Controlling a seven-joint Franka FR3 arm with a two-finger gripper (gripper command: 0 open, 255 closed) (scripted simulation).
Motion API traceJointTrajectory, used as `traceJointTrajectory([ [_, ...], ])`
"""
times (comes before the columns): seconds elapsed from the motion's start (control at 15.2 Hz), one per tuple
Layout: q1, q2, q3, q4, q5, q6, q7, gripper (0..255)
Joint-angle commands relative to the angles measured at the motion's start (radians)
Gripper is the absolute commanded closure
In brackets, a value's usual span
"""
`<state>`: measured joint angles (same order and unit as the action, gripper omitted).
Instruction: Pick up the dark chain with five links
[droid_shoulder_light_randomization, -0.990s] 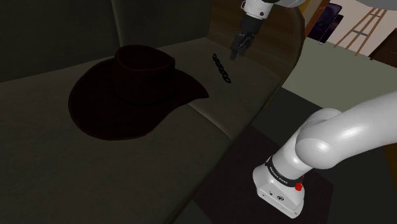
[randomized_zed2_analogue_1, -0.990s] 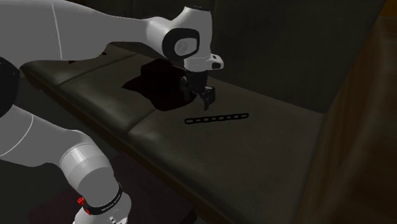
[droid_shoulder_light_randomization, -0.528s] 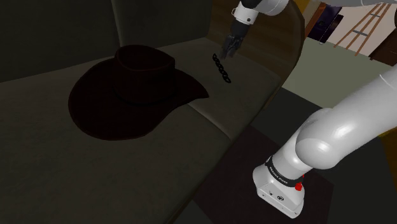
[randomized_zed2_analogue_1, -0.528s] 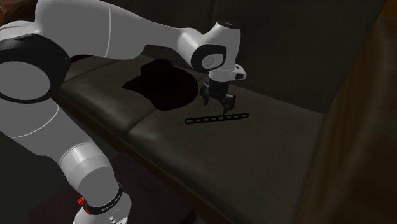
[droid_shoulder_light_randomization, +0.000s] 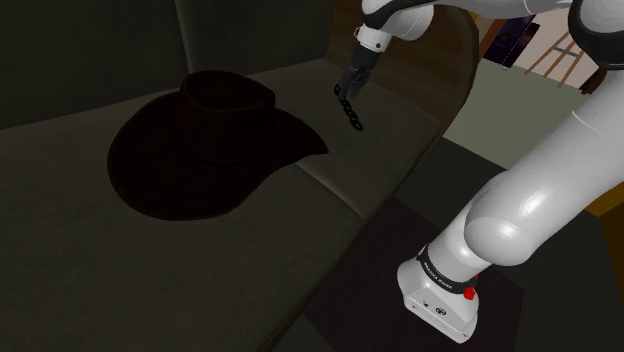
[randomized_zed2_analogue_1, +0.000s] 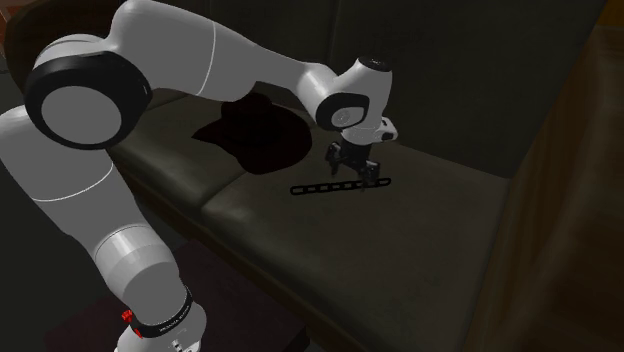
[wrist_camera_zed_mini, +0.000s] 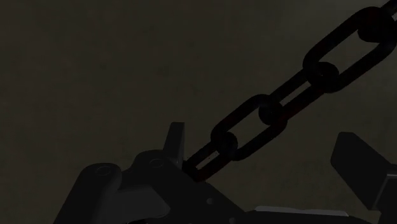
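Note:
A dark chain (droid_shoulder_light_randomization: 351, 110) of several oval links lies straight on the dark sofa seat (droid_shoulder_light_randomization: 90, 270). My black gripper (droid_shoulder_light_randomization: 347, 86) has come down over its far end, fingertips close to the cushion. In the second exterior view the gripper (randomized_zed2_analogue_1: 361, 172) stands over the chain's (randomized_zed2_analogue_1: 322, 188) right end. The wrist view shows the chain (wrist_camera_zed_mini: 299, 83) running out from between the fingers of the gripper (wrist_camera_zed_mini: 261, 135), close against one finger (wrist_camera_zed_mini: 176, 141), while the other finger (wrist_camera_zed_mini: 356, 159) stands well apart from it. The gripper is open.
A wide-brimmed dark red-brown hat (droid_shoulder_light_randomization: 200, 140) lies on the seat toward the shoulder view's left of the chain, also seen as the hat (randomized_zed2_analogue_1: 255, 135) behind the arm. The sofa's backrest rises behind. A brown wooden side panel (randomized_zed2_analogue_1: 560, 200) bounds the seat's end.
The gripper has travelled from beside the chain to over its end and dropped closer to the cushion. The arm has stretched out further. The chain has not moved.

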<state>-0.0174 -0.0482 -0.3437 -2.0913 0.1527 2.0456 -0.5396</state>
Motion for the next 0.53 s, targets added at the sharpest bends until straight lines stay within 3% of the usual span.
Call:
traceJointTrajectory([
  [0.0,-0.001,0.012,-0.002,-0.015,0.007,0.026,-0.010,0],
  [0.13,-0.001,0.015,-0.002,-0.020,0.009,0.034,-0.012,0],
  [0.2,-0.002,0.016,-0.003,-0.019,0.009,0.033,-0.013,255],
  [0.46,-0.002,0.014,-0.003,-0.021,0.008,0.034,-0.014,255],
])
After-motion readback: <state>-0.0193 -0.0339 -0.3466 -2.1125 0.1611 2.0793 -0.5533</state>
